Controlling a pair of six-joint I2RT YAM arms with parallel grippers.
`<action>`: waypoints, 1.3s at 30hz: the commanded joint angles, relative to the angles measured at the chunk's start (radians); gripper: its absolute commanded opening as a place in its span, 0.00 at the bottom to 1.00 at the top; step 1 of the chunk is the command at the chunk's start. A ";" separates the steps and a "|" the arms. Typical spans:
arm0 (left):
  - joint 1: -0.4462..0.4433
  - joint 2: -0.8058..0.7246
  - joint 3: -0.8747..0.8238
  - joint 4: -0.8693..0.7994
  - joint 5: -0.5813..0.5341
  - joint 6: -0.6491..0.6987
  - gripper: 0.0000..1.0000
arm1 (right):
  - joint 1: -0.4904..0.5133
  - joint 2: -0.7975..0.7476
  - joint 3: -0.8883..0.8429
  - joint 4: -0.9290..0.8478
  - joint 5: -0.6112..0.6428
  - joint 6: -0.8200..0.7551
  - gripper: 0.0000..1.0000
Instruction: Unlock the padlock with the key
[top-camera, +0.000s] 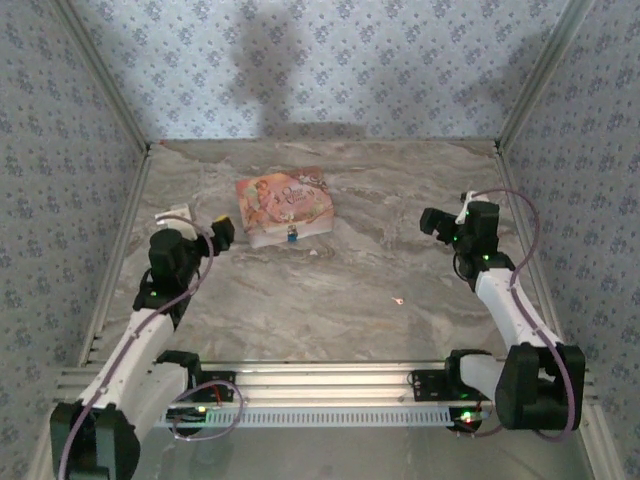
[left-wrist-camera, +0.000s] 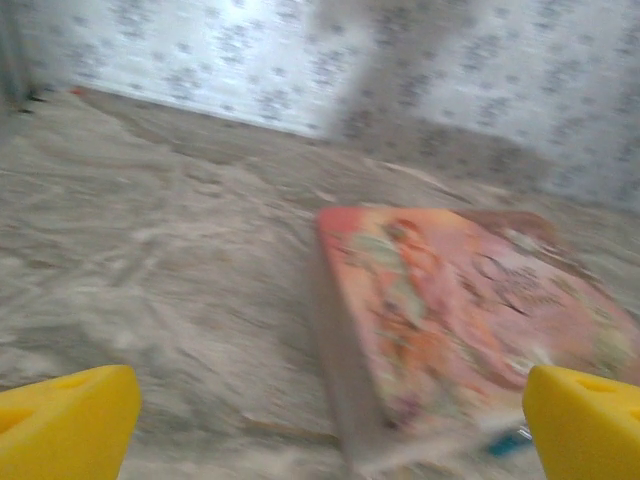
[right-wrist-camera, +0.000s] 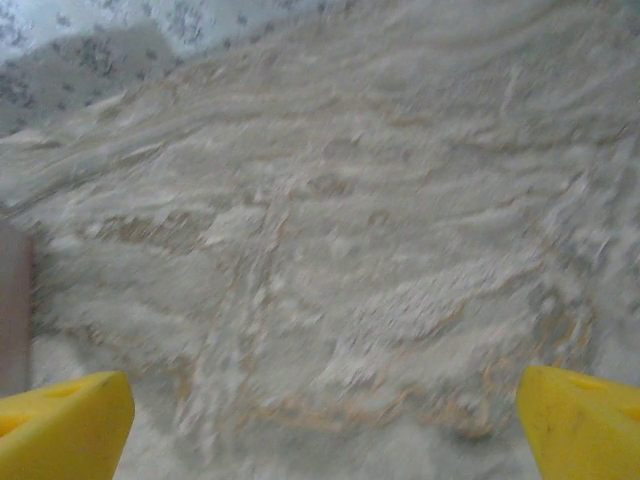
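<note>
Marble table (top-camera: 350, 325), padlock (top-camera: 291, 236) tiny beside pink box (top-camera: 283, 203), key (top-camera: 398, 300) a speck

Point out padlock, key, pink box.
padlock (top-camera: 291, 236): top view, on its blue body.
key (top-camera: 398, 300): top view, on the middle of the pinkish speck.
box (top-camera: 283, 203): top view, on the centre of its illustrated lid.

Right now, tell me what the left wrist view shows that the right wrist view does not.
Left wrist: the pink box lying flat, with a blue bit at its near edge, likely the padlock. Right wrist: a dull strip at the left edge, too cropped to identify. Both: the marble table, the patterned wall, and that arm's own gripper, the left gripper and the right gripper, open and holding nothing.
</note>
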 joint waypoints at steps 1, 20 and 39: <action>-0.075 -0.049 0.042 -0.106 0.025 -0.080 0.98 | 0.036 -0.041 0.026 -0.222 -0.071 0.112 1.00; -0.480 0.206 0.121 0.014 0.008 -0.141 0.98 | 0.366 -0.021 -0.013 -0.609 0.047 0.181 0.82; -0.503 0.260 0.132 0.021 -0.023 -0.141 0.98 | 0.439 0.169 -0.037 -0.563 0.018 0.239 0.48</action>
